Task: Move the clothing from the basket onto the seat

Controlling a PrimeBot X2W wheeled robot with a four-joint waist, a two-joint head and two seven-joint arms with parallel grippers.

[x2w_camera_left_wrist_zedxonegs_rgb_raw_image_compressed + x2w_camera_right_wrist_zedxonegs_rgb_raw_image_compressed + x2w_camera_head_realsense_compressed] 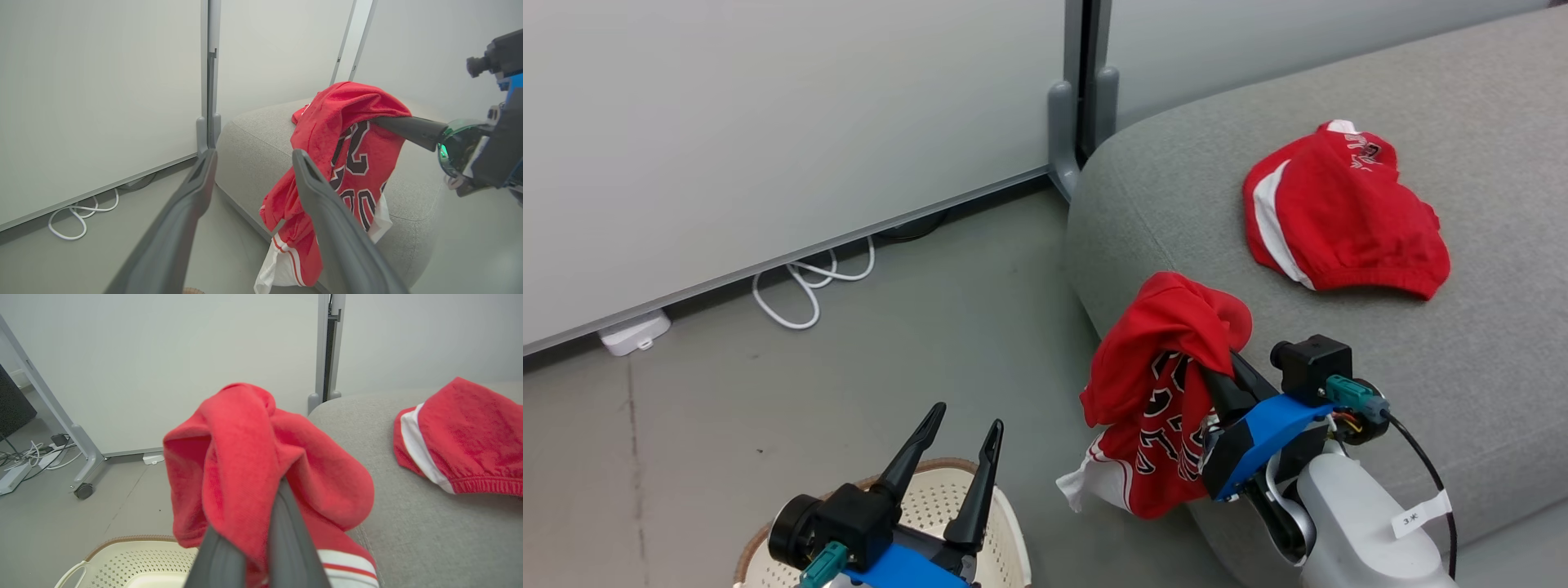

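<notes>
Hanging from your right gripper (1218, 371), the lettered garment (1156, 392) sits at the rounded front corner of the seat (1176, 204). Its bulk is bunched over the fingers and its white-trimmed hem dangles off the edge towards the floor (890, 367). Those jaws are pinched together on a fold of the red cloth. Your left gripper (960, 429) holds nothing, jaws spread wide, poised above the basket (931, 502). The other garment (1339, 212) already lies further back on the cushion, well apart from this one.

Expect this piece to be light, limp and a little clingy. It will sag and swing, and it may snag on the fingers when let go. A pinch on a thick bunched fold should hold best; the hem alone would likely slip. The seat's grey weave looks broad, soft and grippy, so cloth should settle once it is fully over the cushion, not on the curved edge. Around you are pale wall panels (768, 122), a grey post (1082, 82) and a white cable (809, 286) on the floor.
</notes>
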